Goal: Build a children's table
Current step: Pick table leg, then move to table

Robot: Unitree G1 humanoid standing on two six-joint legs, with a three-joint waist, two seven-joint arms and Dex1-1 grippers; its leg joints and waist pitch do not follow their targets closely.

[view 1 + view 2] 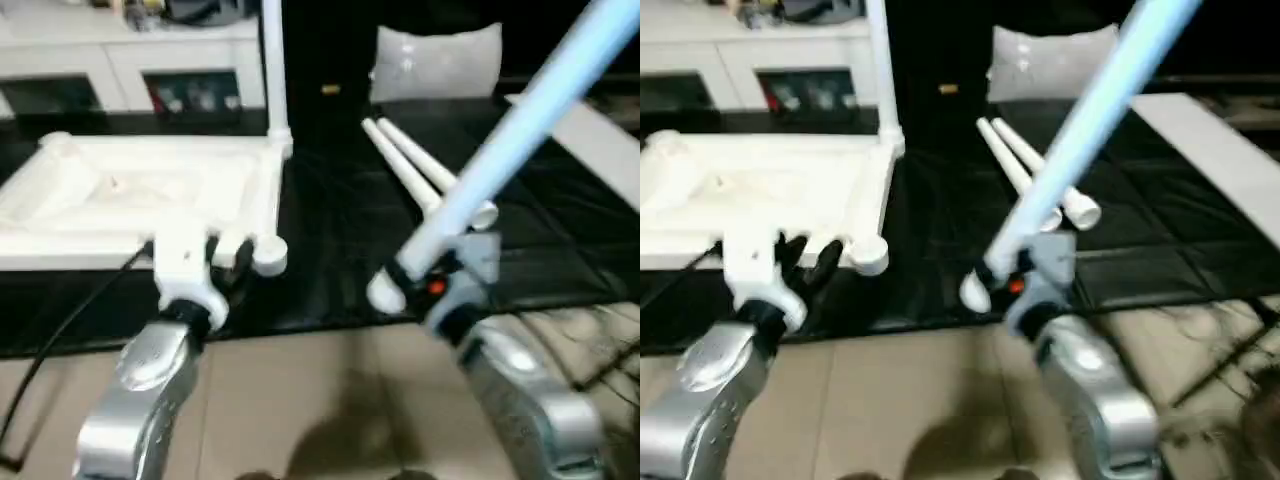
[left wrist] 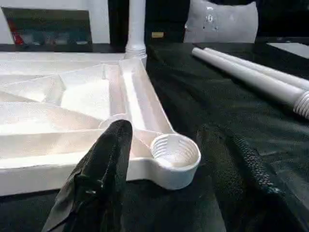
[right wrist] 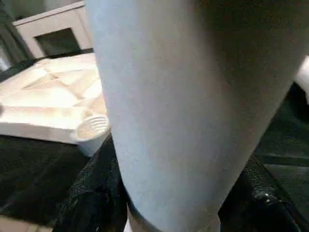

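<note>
White plastic table top [image 1: 140, 200] lies upside down on black mat [image 1: 330, 270], at 10–11 o'clock of the head views, w/ its near edge running parallel to the mat's front edge. One leg [image 1: 275, 70] already stands upright in the far right corner socket. Near right corner socket [image 2: 175, 152] is empty, threaded inside, sticking out over the mat at about 9 o'clock from centre. Two spare legs [image 1: 420, 170] lie side by side on the mat at 1 o'clock, well apart from the top; open black mat between them & the top's right edge. Beige floor [image 1: 330, 400] runs along the mat's front at 6 o'clock. White cabinet [image 1: 120, 70] and grey-white cushion [image 1: 440, 60] sit at the back, 11 and 12–1 o'clock.

Left claw [image 1: 228, 252] hangs just beside the empty near socket, fingers [image 2: 104, 169] spread apart, gripping nothing. Right claw [image 1: 1020, 275] is clamped round the fourth leg [image 1: 1090, 120] near its thick end; leg slants up toward 1–2 o'clock, its blunt end [image 1: 975, 292] above the mat, apart from the socket.
</note>
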